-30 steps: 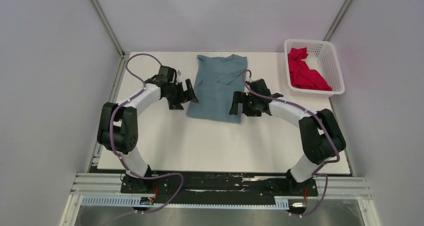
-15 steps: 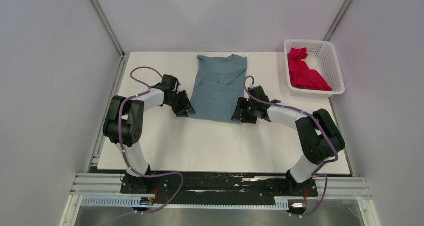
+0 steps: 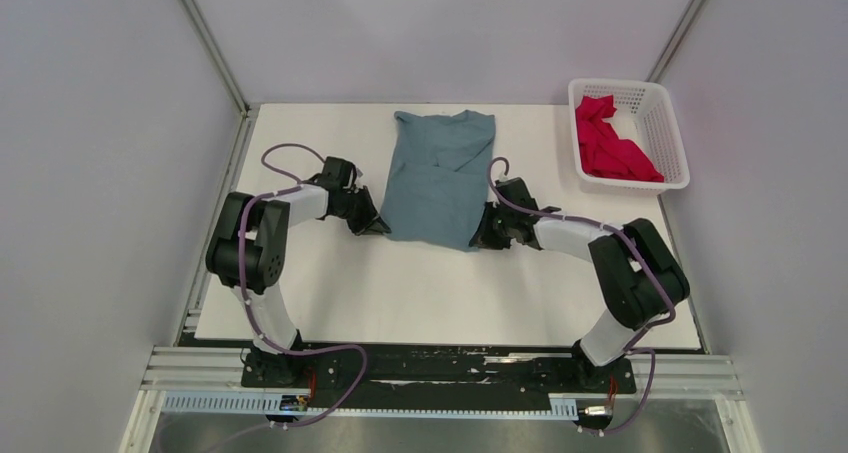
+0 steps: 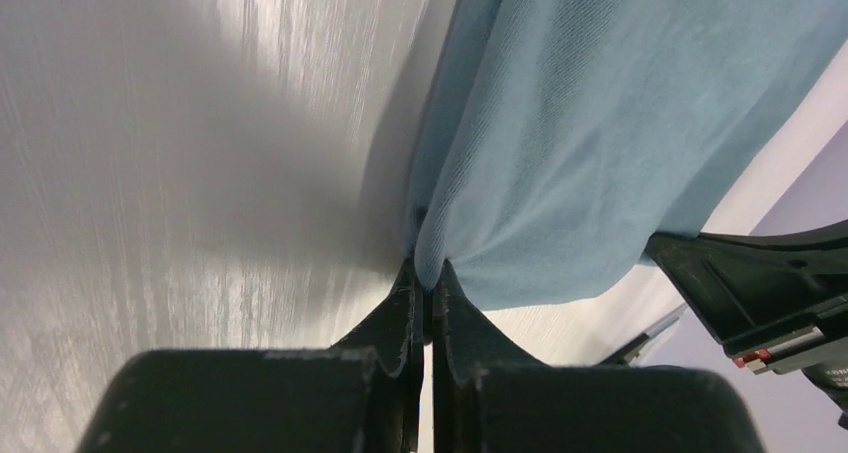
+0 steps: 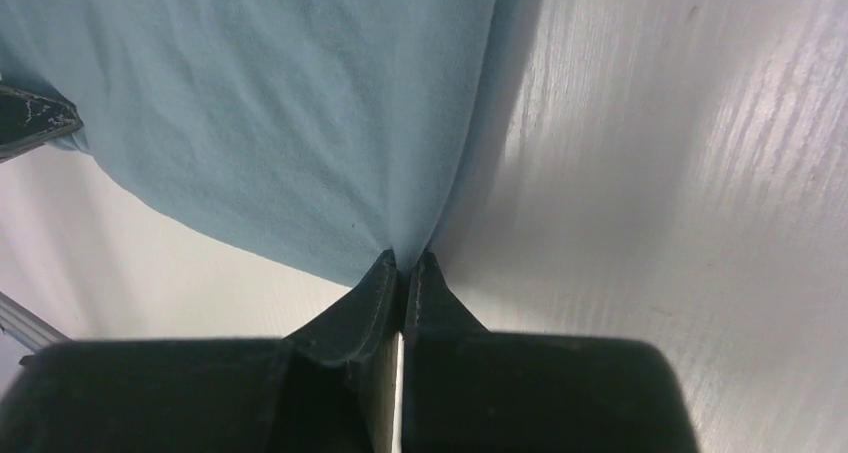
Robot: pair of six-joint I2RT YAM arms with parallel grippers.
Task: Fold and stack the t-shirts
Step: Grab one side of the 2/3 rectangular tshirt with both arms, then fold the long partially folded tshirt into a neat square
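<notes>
Dusty blue-grey cloth t-shirt (image 3: 437, 178) spreads flat ahead of and between the left hand (image 3: 377, 224) and right hand (image 3: 482, 239), each pinching a near hem corner; best raise both evenly, keeping the hem taut.

Two arms, same build. Left arm (image 3: 245, 258) and right arm (image 3: 640, 278): chunky black joint housings, white tubular links between them, small pale dots on the black parts. Thin purple cable (image 3: 340, 350) runs along each arm in loose loops, base to wrist. Left gripper (image 4: 425, 288) and right gripper (image 5: 403, 265): matte black, blocky body, two wedge-shaped fingers tapering to thin tips, edges slightly scuffed.
</notes>
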